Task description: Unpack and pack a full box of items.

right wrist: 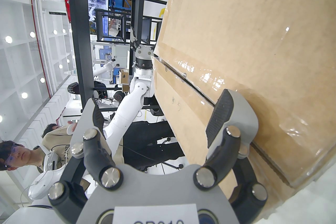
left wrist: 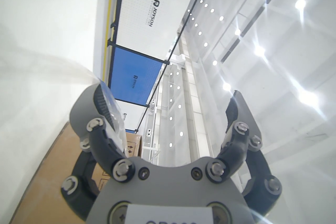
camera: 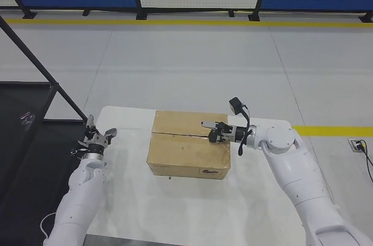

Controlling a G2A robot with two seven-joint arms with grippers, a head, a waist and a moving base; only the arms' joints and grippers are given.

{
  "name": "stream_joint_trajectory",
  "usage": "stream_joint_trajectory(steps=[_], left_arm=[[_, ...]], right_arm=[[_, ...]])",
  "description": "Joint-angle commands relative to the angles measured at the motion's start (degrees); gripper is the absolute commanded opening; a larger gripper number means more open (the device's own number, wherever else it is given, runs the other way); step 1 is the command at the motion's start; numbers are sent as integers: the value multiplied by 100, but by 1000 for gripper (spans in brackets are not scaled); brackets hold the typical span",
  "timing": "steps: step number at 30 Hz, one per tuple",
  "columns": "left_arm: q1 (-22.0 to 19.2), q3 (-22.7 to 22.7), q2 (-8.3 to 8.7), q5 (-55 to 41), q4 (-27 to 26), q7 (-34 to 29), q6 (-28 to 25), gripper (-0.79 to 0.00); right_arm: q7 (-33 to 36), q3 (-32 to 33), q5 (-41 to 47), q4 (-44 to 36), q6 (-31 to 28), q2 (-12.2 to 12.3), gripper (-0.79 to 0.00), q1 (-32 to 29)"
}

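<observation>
At the centre of the counter (camera: 174,203) sits the closed, taped cardboard box (camera: 188,144); right gripper (camera: 208,131), open, over its seam at 3 o'clock; left gripper (camera: 98,131), open, at 9 o'clock, apart

Box (camera: 187,154) on table (camera: 174,209) (toward its far edge)

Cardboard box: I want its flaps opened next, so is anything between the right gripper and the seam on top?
Nothing visible does. The right gripper hangs with its jaws open directly over the closed cardboard box, right at the top seam.
</observation>
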Motion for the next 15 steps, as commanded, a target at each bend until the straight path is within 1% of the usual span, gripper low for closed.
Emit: stream_joint_trajectory(steps=[1,9,15], left_arm=[[39,-70,17,-29,-66,-23,-230,0],[217,-177,50,166,-517,233,-727,0],[353,-192,54,404,-1057,479,-932,0]], right_arm=[[0,0,0,0,0,0,0,0],[0,0,0,0,0,0,0,0],[0,0,0,0,0,0,0,0]])
